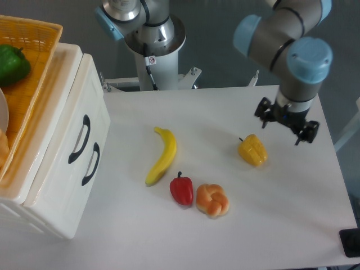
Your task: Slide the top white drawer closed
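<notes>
Hovering over the right side of the table [281,214], the gripper [286,121] holds nothing, and its two dark fingers stand apart with open space between them. Just below and to its left lies one yellow bell pepper [252,150], near the fingers but not touching them. Farther left, three more items lie on the tabletop: one braided bun [212,200], one red bell pepper [181,190] touching or almost touching the bun's left side, and one banana [162,155] lying lengthwise just above the red pepper. Well apart from the gripper, at the left edge, stands the white cabinet [50,214] with two drawers, each with one black curved handle. The top white drawer [67,121] sits level with the lower drawer [84,180], both fronts lying flush. On the cabinet rests one yellow basket [34,67] holding one green pepper [12,63].
</notes>
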{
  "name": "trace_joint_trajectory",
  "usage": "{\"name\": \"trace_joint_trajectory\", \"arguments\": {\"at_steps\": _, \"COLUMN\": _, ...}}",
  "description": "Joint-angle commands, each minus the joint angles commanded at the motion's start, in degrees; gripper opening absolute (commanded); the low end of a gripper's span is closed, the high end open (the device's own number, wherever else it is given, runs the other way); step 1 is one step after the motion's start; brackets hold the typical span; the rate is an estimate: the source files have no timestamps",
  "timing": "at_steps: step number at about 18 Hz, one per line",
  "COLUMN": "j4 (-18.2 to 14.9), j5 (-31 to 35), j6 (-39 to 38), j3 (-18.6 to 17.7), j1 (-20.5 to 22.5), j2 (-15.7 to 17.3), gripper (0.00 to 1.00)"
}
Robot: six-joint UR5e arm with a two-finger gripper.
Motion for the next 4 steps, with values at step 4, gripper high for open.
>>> {"name": "trace_joint_trajectory", "arguments": {"at_steps": 4, "j4": -0.3, "j5": -2.8, "j6": 0.1, "j3": -0.6, "j1": 1.2, "j2": 1.1, "gripper": 1.00}}
